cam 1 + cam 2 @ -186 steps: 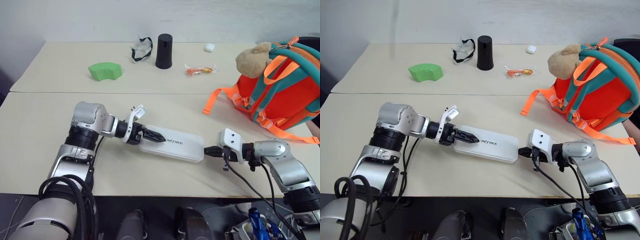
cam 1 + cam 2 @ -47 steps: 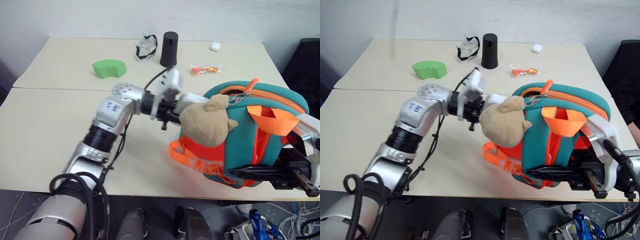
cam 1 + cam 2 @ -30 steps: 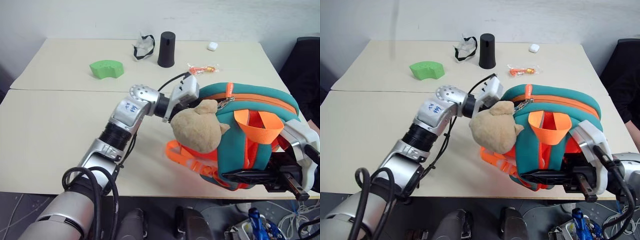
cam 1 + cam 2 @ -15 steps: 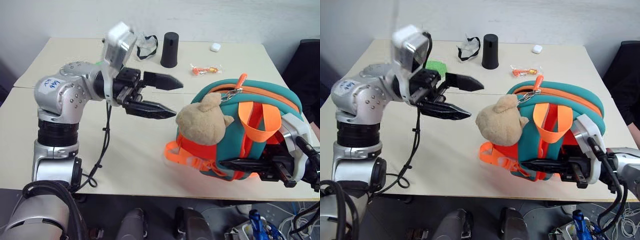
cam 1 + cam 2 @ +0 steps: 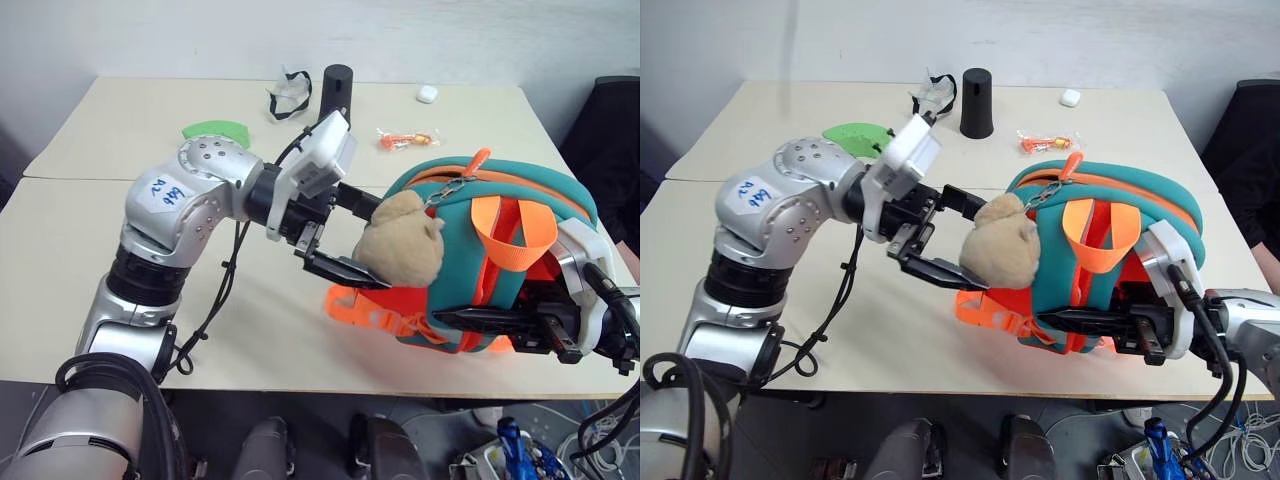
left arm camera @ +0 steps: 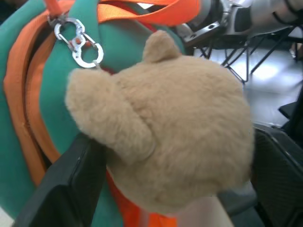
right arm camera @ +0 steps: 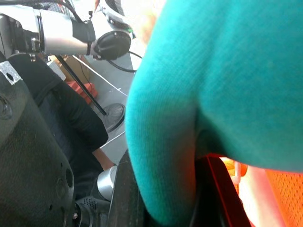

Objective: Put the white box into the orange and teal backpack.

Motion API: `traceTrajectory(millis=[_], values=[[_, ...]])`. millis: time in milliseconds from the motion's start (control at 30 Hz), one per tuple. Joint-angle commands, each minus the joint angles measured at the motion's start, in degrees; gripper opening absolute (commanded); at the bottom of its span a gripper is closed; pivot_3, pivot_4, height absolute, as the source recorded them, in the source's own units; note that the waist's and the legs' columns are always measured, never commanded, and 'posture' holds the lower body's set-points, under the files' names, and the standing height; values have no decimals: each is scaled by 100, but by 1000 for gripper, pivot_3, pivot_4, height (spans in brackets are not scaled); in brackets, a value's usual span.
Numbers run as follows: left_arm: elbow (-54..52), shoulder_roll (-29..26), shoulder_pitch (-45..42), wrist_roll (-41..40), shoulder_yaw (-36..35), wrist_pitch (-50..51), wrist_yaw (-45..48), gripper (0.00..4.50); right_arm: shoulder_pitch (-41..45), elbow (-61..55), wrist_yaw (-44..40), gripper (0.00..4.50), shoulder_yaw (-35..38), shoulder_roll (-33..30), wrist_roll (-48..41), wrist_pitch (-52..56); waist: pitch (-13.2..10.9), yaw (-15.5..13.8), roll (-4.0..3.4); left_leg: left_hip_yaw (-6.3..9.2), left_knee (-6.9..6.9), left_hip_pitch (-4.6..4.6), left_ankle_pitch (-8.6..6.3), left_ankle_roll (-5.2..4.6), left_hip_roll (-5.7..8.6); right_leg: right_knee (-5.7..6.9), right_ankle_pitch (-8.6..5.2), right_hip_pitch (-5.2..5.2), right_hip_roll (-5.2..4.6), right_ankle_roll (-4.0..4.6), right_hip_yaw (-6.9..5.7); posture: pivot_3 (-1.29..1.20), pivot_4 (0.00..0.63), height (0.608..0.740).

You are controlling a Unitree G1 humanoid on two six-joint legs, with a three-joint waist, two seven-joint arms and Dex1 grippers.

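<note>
The orange and teal backpack (image 5: pixel 500 200) stands upright near the table's front edge, on the right. My right gripper (image 5: pixel 450 320) is shut on its lower side, and teal fabric (image 7: pixel 227 71) bulges between that gripper's fingers in the right wrist view. A tan plush toy (image 5: pixel 405 245) hangs on the backpack's left face from a metal clip (image 6: pixel 78 40). My left gripper (image 5: pixel 383 244) reaches in from the left with one finger above the toy and one below. In the left wrist view both black fingers (image 6: pixel 71 189) touch the plush toy (image 6: pixel 180 137). The white box is hidden.
At the back of the table stand a black cylinder (image 5: pixel 337 88), a crumpled white and black item (image 5: pixel 287 95), a green foam piece (image 5: pixel 215 130), an orange wrapped sweet (image 5: pixel 405 140) and a tiny white object (image 5: pixel 427 94). A dark chair (image 5: pixel 612 130) is at the right.
My left gripper, which hung open in the air left of the backpack, has moved right and down, and its fingers now enclose the plush toy. The right gripper and the backpack have hardly moved.
</note>
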State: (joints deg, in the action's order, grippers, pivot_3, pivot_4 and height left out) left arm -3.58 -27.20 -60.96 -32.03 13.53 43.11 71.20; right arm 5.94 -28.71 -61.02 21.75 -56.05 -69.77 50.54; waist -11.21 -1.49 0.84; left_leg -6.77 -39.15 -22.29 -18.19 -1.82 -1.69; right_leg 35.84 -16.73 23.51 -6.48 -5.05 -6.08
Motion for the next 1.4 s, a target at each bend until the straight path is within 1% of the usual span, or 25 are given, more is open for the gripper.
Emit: traceTrajectory(millis=[33, 167, 200, 267, 367, 500, 600, 667, 833, 1000, 1133, 1267, 1333, 1400], values=[[21, 79, -113, -36, -153, -76, -61, 2974, 16, -111, 60, 0, 116, 19, -171, 4, 0, 4, 0, 0, 0, -3, 0, 0, 0, 0, 0, 2, 0, 0, 0, 0, 150, 740], [120, 102, -174, -87, -295, -33, -98, 1793, -14, -105, 80, 0, 124, 14, -191, 0, 0, 18, 0, 0, 0, -1, 0, 0, -2, 1, 0, 2, 0, 0, 0, 0, 150, 740], [178, 102, -211, -113, -357, -17, -92, 1583, -16, -94, 80, 0, 117, 15, -188, -3, 0, 16, 0, -1, 0, 0, 0, 0, -2, 3, 0, 2, 1, 0, 0, 0, 150, 740], [287, 92, -296, -179, -495, 23, -91, 1366, -15, -73, 89, 0, 101, 26, -186, -6, 0, 13, 0, -1, 0, -1, 1, 0, -2, 3, 0, 2, 2, 0, -1, 0, 150, 740], [430, 37, -455, -302, -725, 147, -119, 1354, -21, -70, 138, 0, 107, 70, -248, -1, 0, 13, 0, 0, 0, -1, 1, -1, 0, 1, 0, 2, 2, 0, -2, 0, 150, 740], [717, -171, -715, -379, -1072, 286, -210, 1354, 14, -29, 346, 0, 175, 184, -447, 18, 0, 21, 0, 0, 0, -2, 1, -1, -1, 2, 0, 4, 2, 0, -2, 0, 150, 740], [904, -431, -835, -523, -1357, 381, -117, 1354, 26, 24, 532, 0, 276, 261, -656, 26, 0, 34, 0, -1, 0, -1, 1, -1, -3, 3, 0, 4, 2, 0, -1, 0, 150, 740], [1015, -664, -806, -408, -1399, 250, -42, 1354, 35, 82, 675, 0, 376, 320, -860, 47, 0, 37, 0, -2, 0, -2, 1, 0, -3, 5, 0, 7, 3, 0, -1, 0, 150, 740], [1132, -1297, -449, -74, -1162, -62, 370, 1354, 23, 225, 967, 0, 674, 378, -1406, 62, 0, 32, 0, -5, 1, -2, 1, 0, -1, 7, 0, 8, 6, 0, -1, 0, 150, 740], [989, -1616, 32, 172, -918, -278, 671, 1354, 123, 412, 1326, 0, 886, 415, -1869, 34, 0, 18, 0, -6, 1, -2, 1, -1, 0, 6, 0, 8, 6, 0, 0, 0, 150, 740], [660, -1893, 383, 223, -741, -320, 967, 1354, 131, 489, 1399, 0, 926, 366, -1917, 36, 0, 27, 0, -6, 2, -5, 0, -1, -2, 7, 0, 11, 6, 0, 1, 0, 150, 740], [244, -2053, 682, 95, -649, -97, 1110, 1354, 160, 524, 1413, 0, 873, 373, -1792, -2, 0, 22, 0, -6, 4, -6, 0, -1, -4, 7, 0, 11, 6, 0, 1, 0, 150, 740], [-27, -2209, 1029, 361, -408, -339, 1188, 1354, 187, 548, 1414, 0, 853, 385, -1776, -8, 0, 33, 0, -6, 3, -6, 0, -1, -3, 5, 0, 10, 5, 0, 2, 0, 150, 740], [-144, -2403, 1488, 992, 22, -943, 1166, 1354, 218, 563, 1412, 0, 820, 401, -1747, -12, 1, 45, -2, -10, 4, -2, -1, -2, -5, 4, 0, 10, 2, 0, 7, 0, 150, 740]])
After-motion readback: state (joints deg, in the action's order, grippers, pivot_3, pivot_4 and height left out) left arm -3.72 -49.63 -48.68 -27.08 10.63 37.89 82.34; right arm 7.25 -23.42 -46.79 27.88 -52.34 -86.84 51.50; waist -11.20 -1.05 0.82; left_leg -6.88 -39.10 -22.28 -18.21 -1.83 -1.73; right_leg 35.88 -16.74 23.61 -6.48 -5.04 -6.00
